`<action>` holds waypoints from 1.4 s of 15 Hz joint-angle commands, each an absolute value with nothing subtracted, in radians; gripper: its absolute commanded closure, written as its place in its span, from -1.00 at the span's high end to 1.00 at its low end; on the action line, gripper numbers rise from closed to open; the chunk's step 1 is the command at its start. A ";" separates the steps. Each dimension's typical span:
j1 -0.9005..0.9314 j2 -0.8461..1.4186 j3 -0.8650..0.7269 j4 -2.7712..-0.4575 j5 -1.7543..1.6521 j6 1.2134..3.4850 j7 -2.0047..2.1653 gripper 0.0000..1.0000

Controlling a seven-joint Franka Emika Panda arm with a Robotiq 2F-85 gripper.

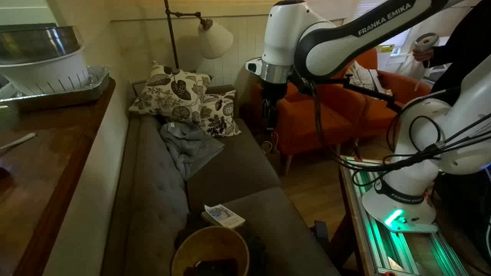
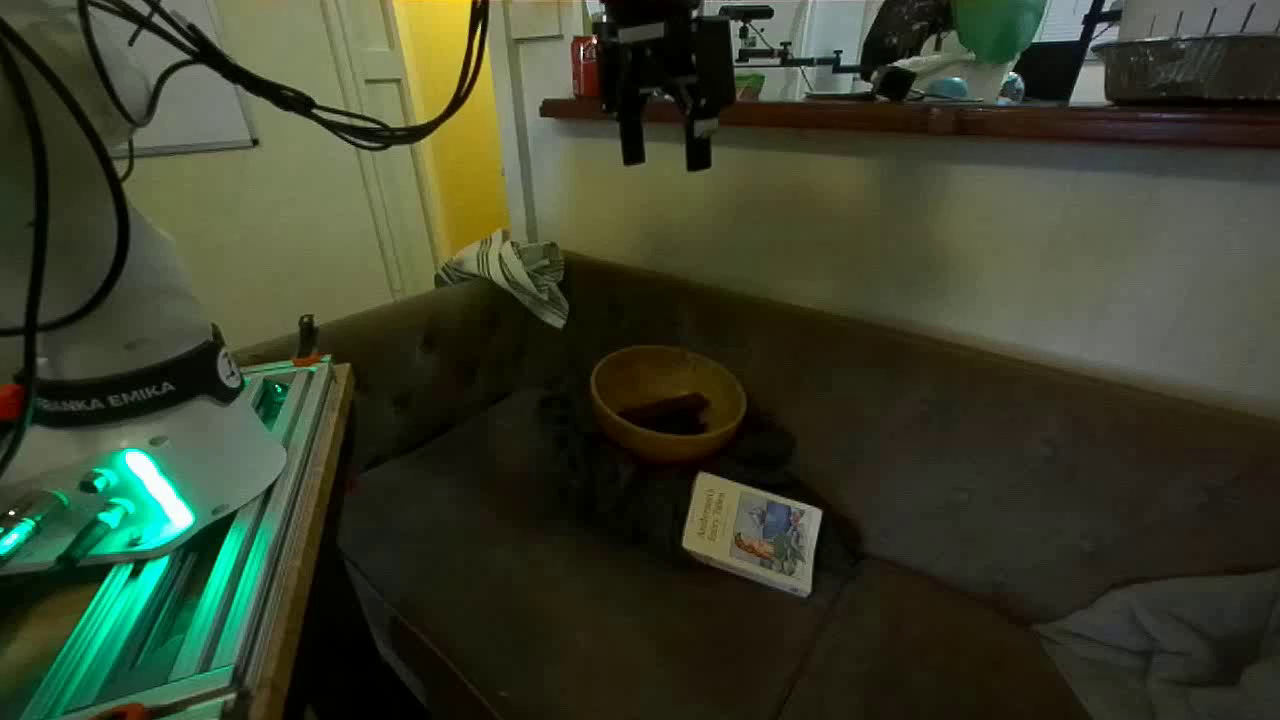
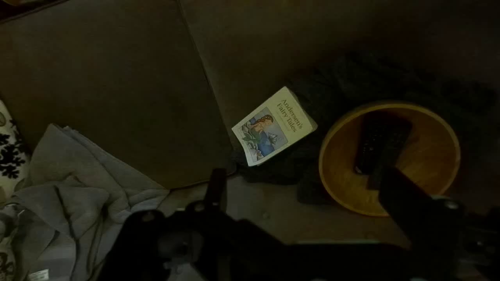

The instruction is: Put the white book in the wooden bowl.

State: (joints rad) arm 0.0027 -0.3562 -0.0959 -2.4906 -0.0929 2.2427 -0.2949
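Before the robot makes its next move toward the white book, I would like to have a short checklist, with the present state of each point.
1. White book uncovered: ok, it lies face up with nothing on top.
2. Hand open: ok, jaws stand apart, holding nothing.
3. Hand lowered to the book: not ok, it hangs well above the sofa.
4. Wooden bowl upright: ok, its opening faces up.
5. Bowl free inside: not ok, dark objects, apparently remotes, lie in it.
6. Enough room for the book with them: cannot tell.
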 commanded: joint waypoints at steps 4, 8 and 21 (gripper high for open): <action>0.001 -0.342 -0.090 -2.482 -0.070 2.249 -0.269 1.00; 0.057 -0.224 -0.172 -2.462 0.213 2.326 -0.421 1.00; -0.141 0.302 -0.129 -2.177 0.444 2.305 -0.297 1.00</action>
State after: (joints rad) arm -0.0960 0.3068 -0.1744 -2.1755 0.4635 2.3010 -0.3091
